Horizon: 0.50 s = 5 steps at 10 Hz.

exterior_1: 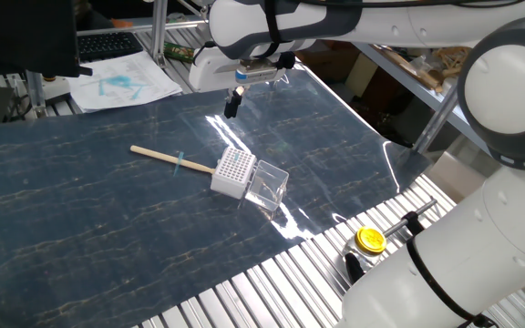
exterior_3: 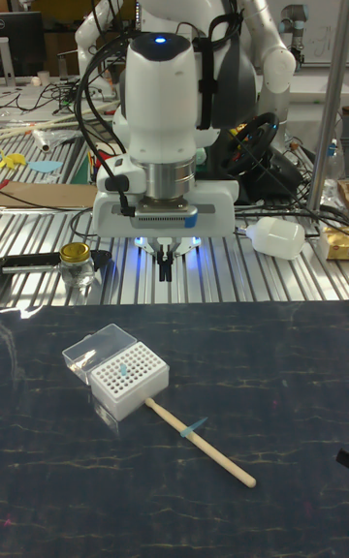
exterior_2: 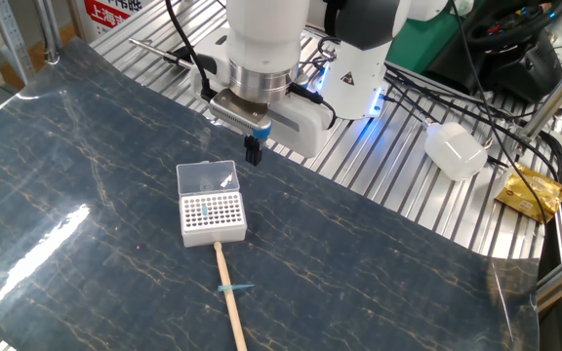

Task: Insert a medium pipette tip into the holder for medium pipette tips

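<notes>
- The black two-finger gripper (exterior_3: pixel 167 272) shows fingers too small to tell whether a gap parts them.
- Away from the gripper, the pale blue translucent pipette tip (exterior_2: pixel 233 289) across the long tan wooden stick (exterior_2: pixel 229 307) is a sliver; its taper cannot be made out.
- The small white grid-topped holder with clear hinged lid (exterior_2: pixel 213 215) has holes too tiny to count.
</notes>
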Motion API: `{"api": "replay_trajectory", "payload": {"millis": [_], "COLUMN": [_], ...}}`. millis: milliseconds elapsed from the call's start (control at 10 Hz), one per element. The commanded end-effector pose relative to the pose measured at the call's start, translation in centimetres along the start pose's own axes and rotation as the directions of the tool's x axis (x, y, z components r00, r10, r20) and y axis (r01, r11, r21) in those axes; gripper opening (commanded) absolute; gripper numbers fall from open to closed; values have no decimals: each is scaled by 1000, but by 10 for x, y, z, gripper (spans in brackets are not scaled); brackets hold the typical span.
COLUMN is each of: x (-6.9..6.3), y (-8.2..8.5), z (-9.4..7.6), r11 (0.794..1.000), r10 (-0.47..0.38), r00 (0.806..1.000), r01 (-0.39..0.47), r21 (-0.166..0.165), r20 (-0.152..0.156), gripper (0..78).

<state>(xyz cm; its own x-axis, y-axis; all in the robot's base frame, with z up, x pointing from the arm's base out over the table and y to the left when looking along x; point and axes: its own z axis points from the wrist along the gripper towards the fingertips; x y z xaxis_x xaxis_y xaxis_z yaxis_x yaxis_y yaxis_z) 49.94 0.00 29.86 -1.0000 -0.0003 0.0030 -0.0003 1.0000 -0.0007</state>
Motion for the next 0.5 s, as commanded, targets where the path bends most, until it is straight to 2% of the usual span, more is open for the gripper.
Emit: {"api": "replay_trajectory", "payload": {"millis": [100,200,300,500], "x": [0,0,0,-2], "y": [0,0,0,0], "z": [0,0,0,0], "r11": [890,900,904,903], "r10": [419,415,413,414], "r00": [900,904,906,905], "r01": [-433,-424,-421,-422], "r21": [-146,-98,-79,-86], "r20": [-117,-104,-96,-97], "gripper": [0,0,0,0]}}
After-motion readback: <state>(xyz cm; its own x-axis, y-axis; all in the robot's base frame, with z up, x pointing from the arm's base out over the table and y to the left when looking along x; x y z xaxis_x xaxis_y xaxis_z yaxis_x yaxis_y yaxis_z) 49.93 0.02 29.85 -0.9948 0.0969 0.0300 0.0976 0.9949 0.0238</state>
